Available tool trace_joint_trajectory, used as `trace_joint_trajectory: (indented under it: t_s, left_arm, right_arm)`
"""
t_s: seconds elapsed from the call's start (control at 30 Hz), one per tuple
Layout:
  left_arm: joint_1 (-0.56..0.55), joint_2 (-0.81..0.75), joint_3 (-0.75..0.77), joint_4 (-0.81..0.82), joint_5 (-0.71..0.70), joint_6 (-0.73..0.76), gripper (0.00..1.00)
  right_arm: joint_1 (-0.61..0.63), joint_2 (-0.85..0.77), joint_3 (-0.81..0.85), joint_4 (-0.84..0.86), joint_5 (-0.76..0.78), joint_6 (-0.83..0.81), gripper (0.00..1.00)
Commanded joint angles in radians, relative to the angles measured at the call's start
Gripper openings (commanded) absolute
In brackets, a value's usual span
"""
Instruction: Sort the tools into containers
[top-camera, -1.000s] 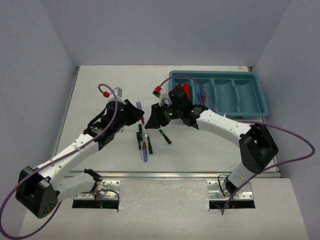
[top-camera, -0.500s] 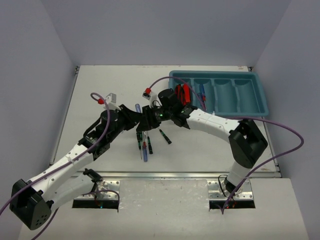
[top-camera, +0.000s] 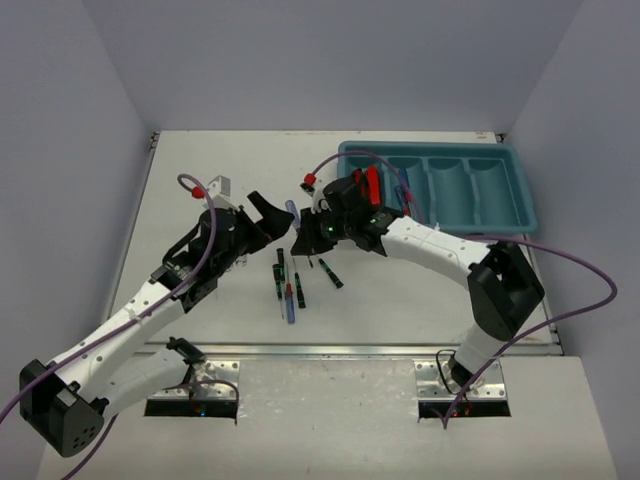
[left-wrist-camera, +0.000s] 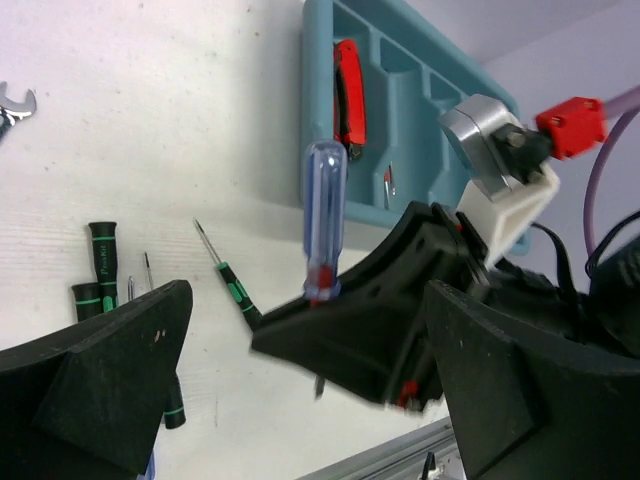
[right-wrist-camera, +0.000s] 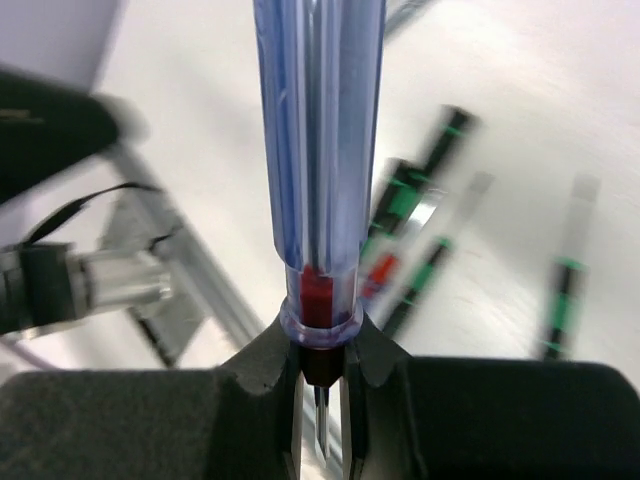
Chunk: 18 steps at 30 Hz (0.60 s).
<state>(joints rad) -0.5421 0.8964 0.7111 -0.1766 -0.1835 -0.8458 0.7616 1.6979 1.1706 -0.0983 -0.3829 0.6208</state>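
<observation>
The table (top-camera: 400, 290) is carrying everything. The tray (top-camera: 436, 149) is sitting at its far right, its four long compartments running side by side. The left arm (top-camera: 130, 310) is reaching in from the near left. The right arm (top-camera: 440, 250) is bending in from the near right, and the two are meeting just left of the tray.

The left gripper (top-camera: 272, 220) is hovering beside the right one with its jaws spread wide and nothing between them. The right gripper (right-wrist-camera: 320, 372) is pinching the held screwdriver (left-wrist-camera: 325, 205) at its red collar, where the handle meets the shaft. The clear blue handle is standing up out of the jaws. This tool is hanging in the air over the table, left of the tray and apart from the left fingers (left-wrist-camera: 105, 370).

A red-and-black knife (top-camera: 371, 184) is lying in the tray's leftmost compartment. Another blue tool (top-camera: 403, 192) is lying in the one next to it; the other two compartments are showing only bare teal.

Below the grippers, four black screwdrivers (top-camera: 281, 272) with green bands are lying loose on the table. A loose blue screwdriver (top-camera: 290, 303) is lying among them. A silver wrench (left-wrist-camera: 12, 105) is lying apart from them, at the edge of the left wrist view.
</observation>
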Motion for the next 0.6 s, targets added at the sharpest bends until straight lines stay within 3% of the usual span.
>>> trace_joint_trajectory:
  t_s: [0.0,0.1,0.2,0.4,0.5,0.57]
  left_arm:
    - [-0.013,-0.032,0.164,-0.166,-0.063,0.088,1.0]
    - [-0.013,-0.076,0.203,-0.283,-0.138,0.138,1.0]
    - [-0.013,-0.096,0.182,-0.291,-0.09,0.155,1.0]
    - [-0.016,-0.007,0.133,-0.333,-0.032,0.174,1.0]
    - [-0.049,0.015,0.108,-0.338,-0.078,0.15,1.0]
    - [-0.101,0.048,0.105,-0.358,-0.151,0.132,1.0]
  right_arm:
    - [-0.129,-0.103,0.059,-0.213,0.333,-0.112,0.0]
    - [-0.295,-0.111,0.082,-0.337,0.513,-0.186,0.0]
    - [-0.436,-0.044,0.158,-0.425,0.582,-0.239,0.0]
    - [-0.565,0.117,0.338,-0.489,0.643,-0.35,0.01]
    - [-0.573,0.238,0.452,-0.524,0.655,-0.385,0.17]
    - [-0.573,0.295,0.566,-0.599,0.677,-0.385,0.35]
